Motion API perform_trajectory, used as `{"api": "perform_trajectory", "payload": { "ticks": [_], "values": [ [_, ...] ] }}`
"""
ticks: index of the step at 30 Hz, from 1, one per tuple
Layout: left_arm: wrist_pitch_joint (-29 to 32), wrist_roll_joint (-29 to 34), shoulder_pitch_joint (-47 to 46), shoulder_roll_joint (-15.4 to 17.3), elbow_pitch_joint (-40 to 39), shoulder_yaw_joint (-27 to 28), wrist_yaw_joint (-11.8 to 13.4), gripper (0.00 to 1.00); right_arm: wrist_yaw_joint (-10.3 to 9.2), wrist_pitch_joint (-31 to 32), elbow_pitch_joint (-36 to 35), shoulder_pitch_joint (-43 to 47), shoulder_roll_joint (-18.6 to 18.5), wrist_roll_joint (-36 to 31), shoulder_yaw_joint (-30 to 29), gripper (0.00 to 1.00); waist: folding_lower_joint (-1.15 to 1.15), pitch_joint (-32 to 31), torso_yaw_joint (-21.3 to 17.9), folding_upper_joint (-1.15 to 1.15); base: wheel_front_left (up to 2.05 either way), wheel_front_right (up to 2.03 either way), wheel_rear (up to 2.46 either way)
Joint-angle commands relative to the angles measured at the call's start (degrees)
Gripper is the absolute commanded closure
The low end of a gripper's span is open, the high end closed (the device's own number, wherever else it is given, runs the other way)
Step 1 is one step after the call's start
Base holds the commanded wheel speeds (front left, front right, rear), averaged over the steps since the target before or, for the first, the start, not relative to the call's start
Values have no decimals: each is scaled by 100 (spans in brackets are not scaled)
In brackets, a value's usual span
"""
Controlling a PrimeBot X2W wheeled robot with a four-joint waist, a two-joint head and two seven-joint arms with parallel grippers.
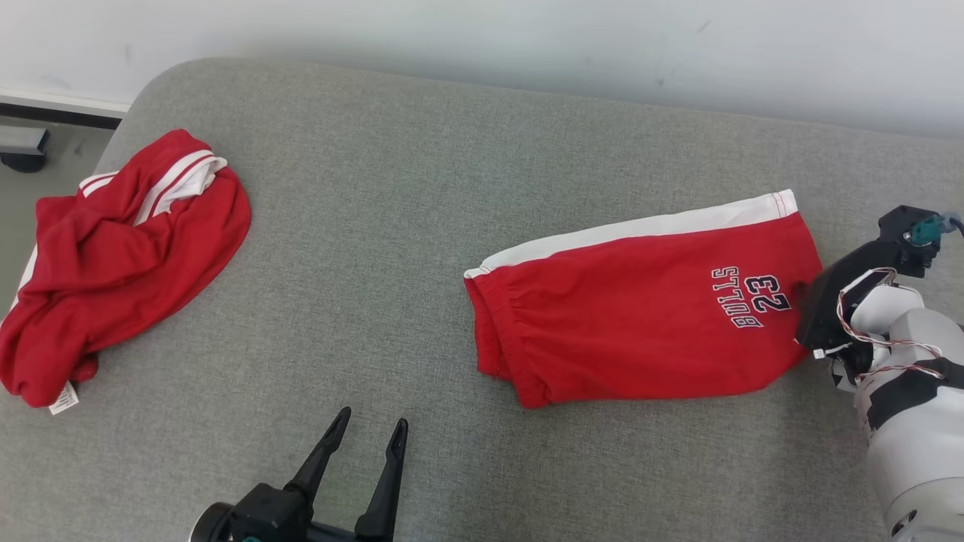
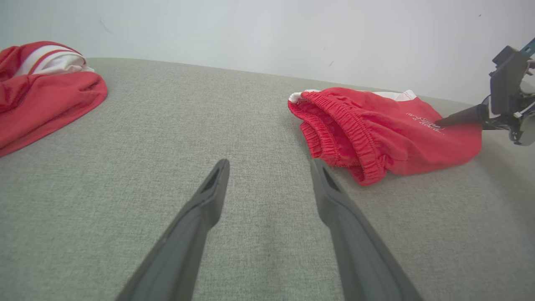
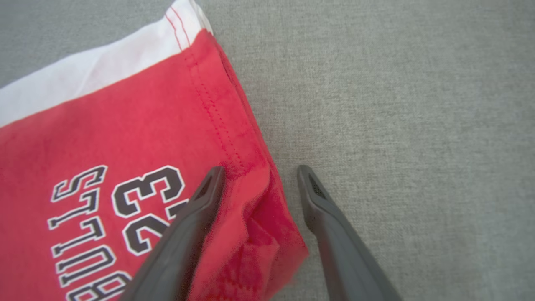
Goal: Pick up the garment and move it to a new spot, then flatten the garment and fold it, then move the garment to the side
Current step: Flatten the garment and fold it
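Observation:
The garment [image 1: 640, 316] is a pair of red shorts with a white side stripe and "BULLS 23" print, lying folded flat on the right of the grey cushion [image 1: 422, 188]. Its elastic waistband [image 2: 355, 138] faces my left gripper. My right gripper [image 3: 260, 169] stands open astride the hem corner [image 3: 255, 200]; one finger lies over the red cloth and the other over bare grey fabric. One of its dark fingers [image 2: 457, 118] rests on the shorts near the print. My left gripper [image 1: 374, 418] is open over bare cushion at the front, left of the shorts [image 2: 388, 133], holding nothing.
A second red garment [image 1: 113, 263] with white stripes lies crumpled at the cushion's far left, near its rounded edge. Beyond that edge is floor with a dark caster [image 1: 22, 150]. A pale wall [image 1: 527, 45] runs behind the cushion.

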Motion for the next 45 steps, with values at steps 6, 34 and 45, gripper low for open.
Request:
{"api": "perform_trajectory", "payload": {
  "ticks": [6, 34, 45],
  "values": [
    [-7, -76, 141, 14, 97, 43, 25, 0, -17, 189, -282, 477, 119, -442, -489, 100, 0, -110, -47, 0, 0, 0, 0],
    [18, -454, 733, 29, 298, 65, 74, 0, -14, -922, -2700, 2023, 823, 231, 397, 100, 0, -1203, -523, 0, 0, 0, 0],
    [22, -543, 804, 23, 321, 23, 45, 0, -13, -345, -3410, 2633, 952, 1684, 2696, 100, 0, -1322, -295, 0, 0, 0, 0]
  ]
}}
